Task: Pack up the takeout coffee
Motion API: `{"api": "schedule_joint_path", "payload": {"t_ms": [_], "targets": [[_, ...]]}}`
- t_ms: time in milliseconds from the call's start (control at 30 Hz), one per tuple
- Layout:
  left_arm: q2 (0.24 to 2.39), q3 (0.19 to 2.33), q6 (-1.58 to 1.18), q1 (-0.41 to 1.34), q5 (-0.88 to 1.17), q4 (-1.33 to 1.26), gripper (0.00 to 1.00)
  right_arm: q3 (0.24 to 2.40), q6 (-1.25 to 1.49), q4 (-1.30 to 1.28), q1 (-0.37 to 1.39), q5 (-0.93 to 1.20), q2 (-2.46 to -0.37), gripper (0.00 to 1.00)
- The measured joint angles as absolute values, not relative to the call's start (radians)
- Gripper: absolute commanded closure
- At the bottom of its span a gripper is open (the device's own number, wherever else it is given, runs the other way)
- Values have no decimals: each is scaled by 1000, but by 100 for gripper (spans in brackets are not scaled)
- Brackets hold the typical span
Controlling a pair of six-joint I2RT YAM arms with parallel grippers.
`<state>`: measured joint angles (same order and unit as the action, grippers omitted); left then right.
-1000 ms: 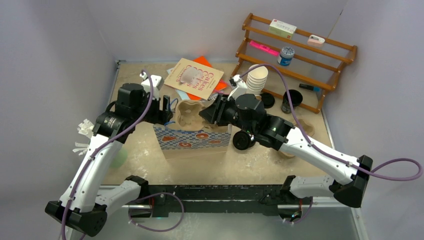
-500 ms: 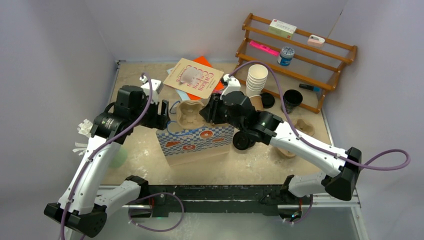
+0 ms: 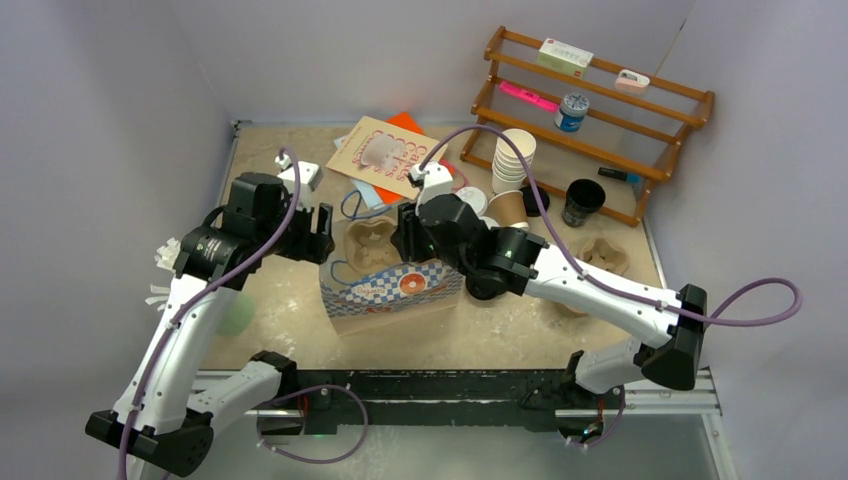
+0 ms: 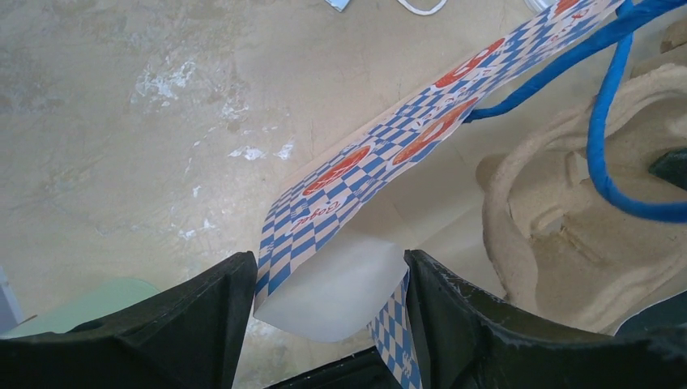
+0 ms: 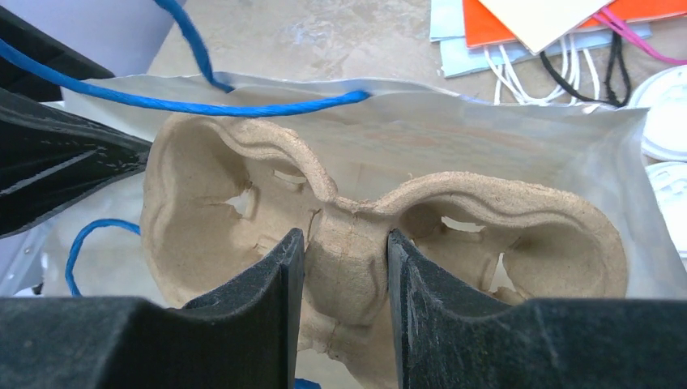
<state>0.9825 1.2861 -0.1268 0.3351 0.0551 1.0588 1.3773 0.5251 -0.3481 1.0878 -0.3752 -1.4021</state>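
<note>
Table (image 3: 500,325), sandy top, marked with white scuffs. Checkered paper bag (image 3: 395,292) stands open near its middle, between the two arms, with a blue cord handle (image 5: 243,101) looped over its mouth. Moulded cup carrier (image 3: 368,243) sits in the bag's mouth, both wells empty. Right gripper (image 5: 344,251): jaws narrow, pinching the carrier's central ridge from above. Left gripper (image 4: 328,259): jaws wide, straddling the bag's left end. The white inner fold fills the gap and touches both fingers; cannot tell whether it is pressed. Coffee is not in either hand and not in the bag. Loose white lids lie on the table just behind the right wrist, outside the bag's far-right corner, close to the right gripper. The right wrist view shows them at the frame's right edge, past the bag wall. Black cup (image 3: 581,202) stands well apart to the right, at the foot of the wooden rack (image 3: 600,100). Cannot tell whether its lid is on.
</note>
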Motion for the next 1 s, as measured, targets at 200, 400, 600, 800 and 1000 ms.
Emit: {"api": "schedule_joint_path", "payload": {"t_ms": [200,400,600,800,1000], "targets": [[976,1299,-127,335,32,1064,34,1377,500,-372,1088,-435,-1402,66],[973,1315,-126,335,26,1065,34,1433,493,-442,1088,-463,-1453,65],[973,1323,-100,335,59,1084,32,1456,498,-461,1088,-484,-1462,63],[976,1328,-82,336,153,1110,32,1550,508,-474,1088,-536,-1495,64],[996,1328,-83,337,183,1148,34,1570,520,-479,1088,-584,-1535,64]]}}
